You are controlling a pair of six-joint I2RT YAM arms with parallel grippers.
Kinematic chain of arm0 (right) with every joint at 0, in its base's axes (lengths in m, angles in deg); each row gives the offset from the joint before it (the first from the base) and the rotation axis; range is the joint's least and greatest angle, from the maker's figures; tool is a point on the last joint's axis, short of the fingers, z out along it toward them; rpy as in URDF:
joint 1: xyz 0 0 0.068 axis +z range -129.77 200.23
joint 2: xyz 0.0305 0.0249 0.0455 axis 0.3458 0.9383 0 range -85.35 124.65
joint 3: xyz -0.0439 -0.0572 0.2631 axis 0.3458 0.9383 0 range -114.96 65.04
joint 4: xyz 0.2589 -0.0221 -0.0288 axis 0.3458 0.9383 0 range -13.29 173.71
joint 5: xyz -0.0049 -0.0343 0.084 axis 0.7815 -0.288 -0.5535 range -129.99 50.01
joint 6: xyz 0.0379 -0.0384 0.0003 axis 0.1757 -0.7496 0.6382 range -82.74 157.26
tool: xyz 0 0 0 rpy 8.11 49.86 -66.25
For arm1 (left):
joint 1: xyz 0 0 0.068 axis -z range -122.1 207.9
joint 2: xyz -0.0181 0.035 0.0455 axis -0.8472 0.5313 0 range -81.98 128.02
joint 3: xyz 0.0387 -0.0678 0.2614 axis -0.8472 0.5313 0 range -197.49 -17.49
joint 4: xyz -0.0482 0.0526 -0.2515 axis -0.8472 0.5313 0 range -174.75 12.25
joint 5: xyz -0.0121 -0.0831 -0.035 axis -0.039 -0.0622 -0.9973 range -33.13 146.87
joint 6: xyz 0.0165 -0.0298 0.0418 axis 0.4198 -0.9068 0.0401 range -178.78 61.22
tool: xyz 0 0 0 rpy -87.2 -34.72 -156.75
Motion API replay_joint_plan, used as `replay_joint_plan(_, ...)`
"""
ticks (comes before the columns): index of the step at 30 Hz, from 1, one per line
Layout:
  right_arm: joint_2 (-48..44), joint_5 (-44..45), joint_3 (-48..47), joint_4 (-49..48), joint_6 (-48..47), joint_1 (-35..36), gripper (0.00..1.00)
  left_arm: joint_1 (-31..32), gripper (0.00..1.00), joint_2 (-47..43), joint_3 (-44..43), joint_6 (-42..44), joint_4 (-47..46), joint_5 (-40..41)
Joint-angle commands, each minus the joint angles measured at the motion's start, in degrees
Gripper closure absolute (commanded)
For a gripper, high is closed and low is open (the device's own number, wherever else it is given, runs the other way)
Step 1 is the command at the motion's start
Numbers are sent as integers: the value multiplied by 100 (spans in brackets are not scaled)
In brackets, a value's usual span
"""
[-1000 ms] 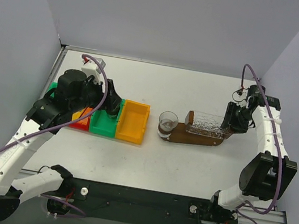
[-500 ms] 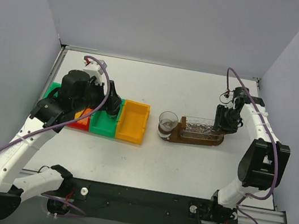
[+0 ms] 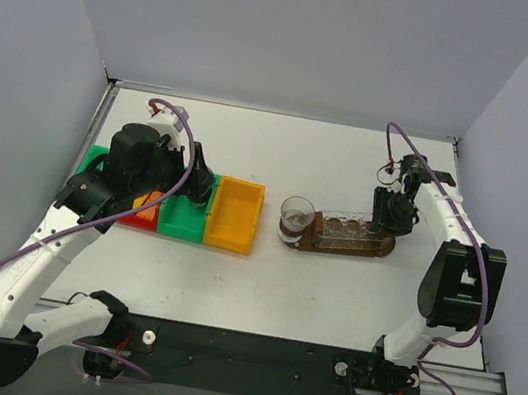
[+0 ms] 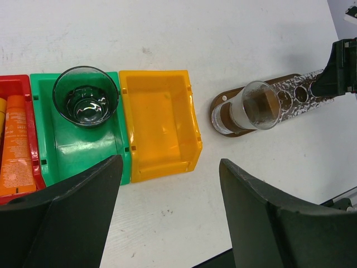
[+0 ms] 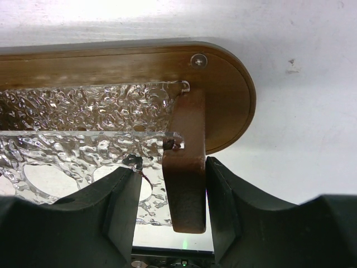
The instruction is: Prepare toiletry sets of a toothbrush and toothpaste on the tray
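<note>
Tray (image 3: 347,249) sits right of the yellow bin (image 3: 236,213), glass (image 3: 295,216) on its left end. Right claw (image 5: 173,195) part-closed, clamped on the tray's brown end post (image 5: 187,162). Left claw (image 4: 167,167) wide open, empty, over green bin; toothpaste (image 4: 15,146) lies in red bin (image 4: 34,131).

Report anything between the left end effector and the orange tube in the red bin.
Nothing visible does. The orange tapered toothpaste tube lies uncovered in the red plastic bin, with the open left end effector above the bins. The clear glass cup stands in the neighbouring green plastic bin, not over the tube.
</note>
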Motion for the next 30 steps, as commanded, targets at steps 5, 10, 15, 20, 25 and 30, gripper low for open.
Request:
replay_joint_plan(5,6,36,180,-40,174,243,100,-38,20,-32,-20,-64,-247,55)
replay_joint_plan(10,15,106,215,-66,236,261,100,-47,20,-49,-20,-64,-220,64)
replay_joint_plan(15,41,106,224,-75,262,261,100,-56,20,-85,7,-55,-212,55)
replay_joint_plan(20,42,98,242,-75,289,270,100,-64,20,-111,42,-55,-203,55)
replay_joint_plan(25,77,80,250,-75,306,287,100,-73,20,-128,51,-64,-212,55)
replay_joint_plan(30,86,80,250,-75,306,322,100,-73,20,-128,68,-56,-203,46)
